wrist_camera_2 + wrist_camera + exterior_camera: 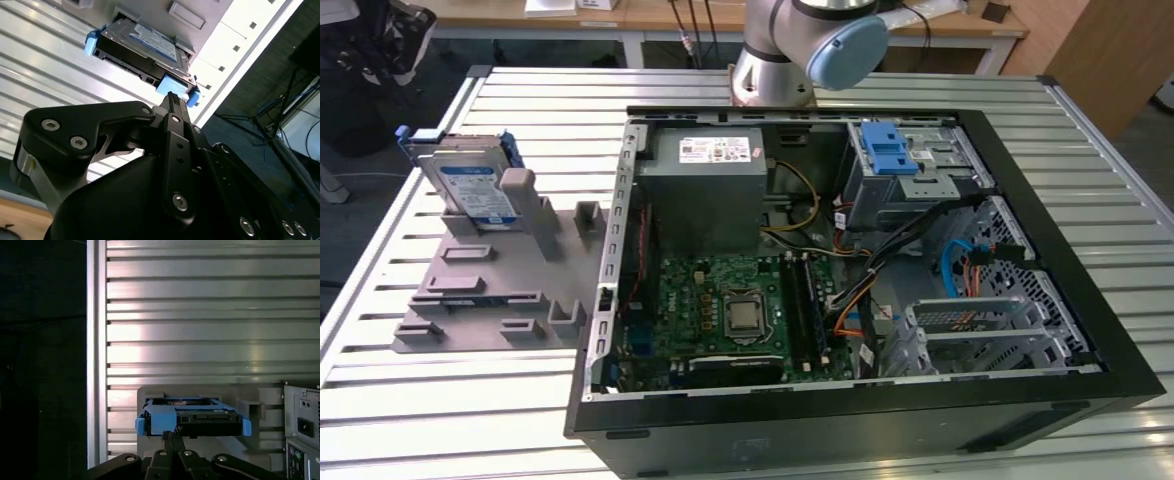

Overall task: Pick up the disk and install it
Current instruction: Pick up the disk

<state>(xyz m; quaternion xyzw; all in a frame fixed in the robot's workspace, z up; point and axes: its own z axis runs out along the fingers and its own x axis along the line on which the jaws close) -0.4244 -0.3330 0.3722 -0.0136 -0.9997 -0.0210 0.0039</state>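
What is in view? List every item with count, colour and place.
disk: one, silver with blue rails, upright in the fixture, exterior view's left.
fixture: one, grey, on the table beside the case.
computer case: one, black, open, on the table.
power supply: one, grey, inside the case.
motherboard: one, green, inside the case.
latch piece: one, bright blue, on the drive cage.
table: one, silver, slatted.
arm: one, grey and light blue, beyond the case.
gripper: one, black, shut, empty, tips near the disk in the first wrist view.

Disk: flat silver metal hard drive (470, 190), smooth, framed in blue plastic.
Surface: ribbed silvery metal surface (454, 400), satin sheen.
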